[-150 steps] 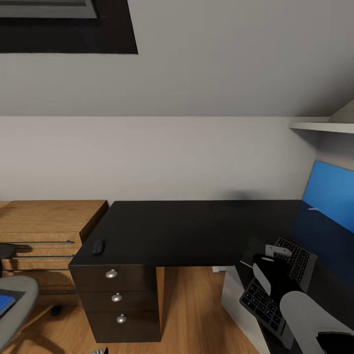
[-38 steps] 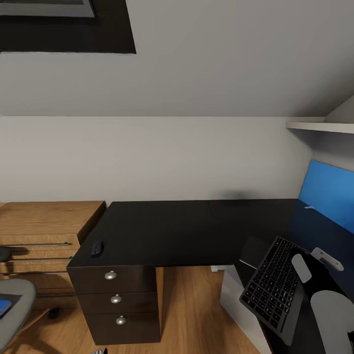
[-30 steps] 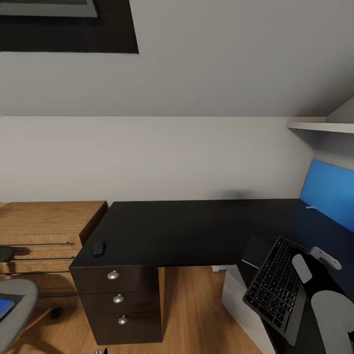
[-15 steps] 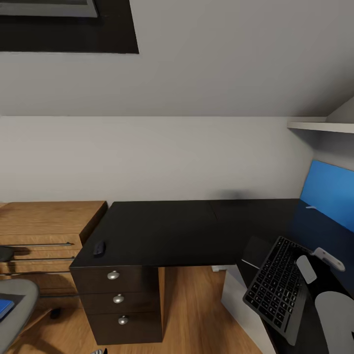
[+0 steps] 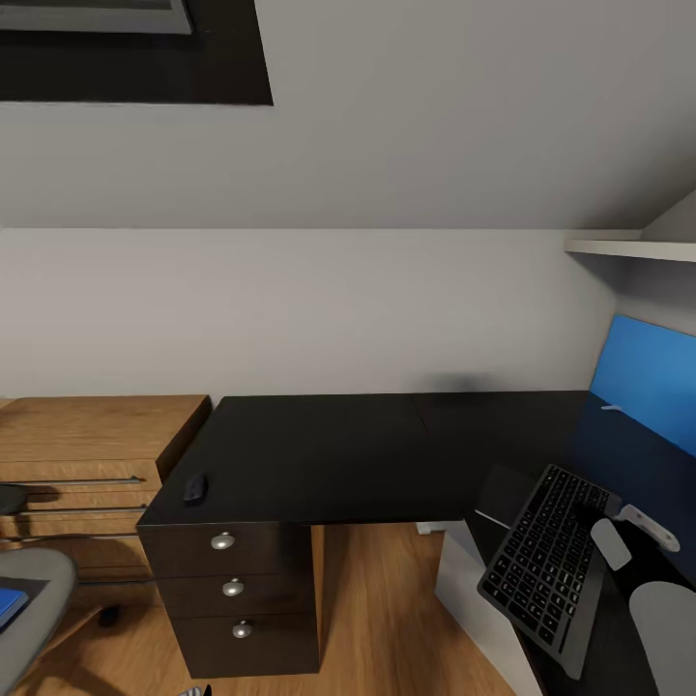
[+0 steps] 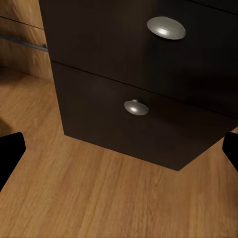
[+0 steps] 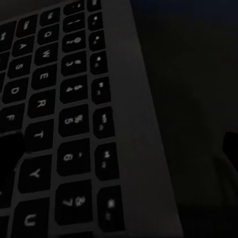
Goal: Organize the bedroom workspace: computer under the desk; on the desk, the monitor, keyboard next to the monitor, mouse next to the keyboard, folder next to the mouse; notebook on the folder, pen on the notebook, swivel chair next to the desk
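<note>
desk point(image 5: 338, 454) top broadly open, mouse point(image 5: 195, 487) at left edge, keyboard point(image 5: 544, 563) overhanging right wing

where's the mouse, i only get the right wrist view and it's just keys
Observer: The mouse sits on the desk, at its left front corner, above the drawers.
Operator: and the folder
Observer: A blue corner of the folder shows on the chair seat, left of the desk.
Operator: left gripper busy?
Observer: No, the left gripper is open and empty, low near the floor, facing the drawer knobs.
</note>
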`<state>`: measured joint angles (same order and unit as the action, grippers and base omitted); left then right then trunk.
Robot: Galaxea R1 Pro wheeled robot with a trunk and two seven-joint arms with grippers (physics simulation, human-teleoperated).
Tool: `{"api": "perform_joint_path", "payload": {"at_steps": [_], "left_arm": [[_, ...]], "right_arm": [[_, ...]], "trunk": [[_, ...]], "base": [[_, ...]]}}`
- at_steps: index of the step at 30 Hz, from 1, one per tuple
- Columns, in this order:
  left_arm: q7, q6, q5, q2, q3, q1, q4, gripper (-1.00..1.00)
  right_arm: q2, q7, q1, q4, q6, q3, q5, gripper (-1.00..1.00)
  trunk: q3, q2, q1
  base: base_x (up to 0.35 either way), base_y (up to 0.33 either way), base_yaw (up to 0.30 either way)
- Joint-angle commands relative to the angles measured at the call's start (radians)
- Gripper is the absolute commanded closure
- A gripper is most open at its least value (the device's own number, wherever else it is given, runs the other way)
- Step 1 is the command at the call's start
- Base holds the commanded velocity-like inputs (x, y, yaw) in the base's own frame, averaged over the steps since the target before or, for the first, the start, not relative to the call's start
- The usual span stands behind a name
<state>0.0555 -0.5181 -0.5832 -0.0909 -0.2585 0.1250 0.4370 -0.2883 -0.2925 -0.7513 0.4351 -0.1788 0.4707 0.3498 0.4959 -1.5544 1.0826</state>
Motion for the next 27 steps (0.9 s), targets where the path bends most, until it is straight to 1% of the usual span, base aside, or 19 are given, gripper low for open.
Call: {"api": "perform_joint_path", "payload": {"at_steps": [1,14,19,27], "left_arm": [[0.006,-0.004,-0.006,-0.001,-0.008,0.001,0.0,-1.0],[0.005,-0.005,-0.005,-0.001,-0.008,0.001,0.0,-1.0],[0.004,-0.004,-0.006,-0.001,-0.008,0.001,0.0,-1.0],[0.004,-0.004,-0.006,-0.001,-0.008,0.001,0.0,-1.0]], "right_arm": [[0.0,-0.003,0.0,0.001,-0.004,0.0,0.008,-1.0],[-0.001,-0.001,0.001,-0.001,-0.005,0.0,0.008,-1.0],[0.001,-0.002,0.001,-0.001,-0.005,0.0,0.006,-1.0],[0.003,-0.001,0.001,-0.001,-0.004,0.0,0.006,-1.0]], "trunk": [[0.001,-0.001,0.0],[0.001,-0.001,0.0],[0.001,-0.001,0.0],[0.001,-0.001,0.0]], "base": [[0.0,0.0,0.0],[-0.003,0.002,0.0],[-0.155,0.13,0.0],[-0.046,0.039,0.0]]}}
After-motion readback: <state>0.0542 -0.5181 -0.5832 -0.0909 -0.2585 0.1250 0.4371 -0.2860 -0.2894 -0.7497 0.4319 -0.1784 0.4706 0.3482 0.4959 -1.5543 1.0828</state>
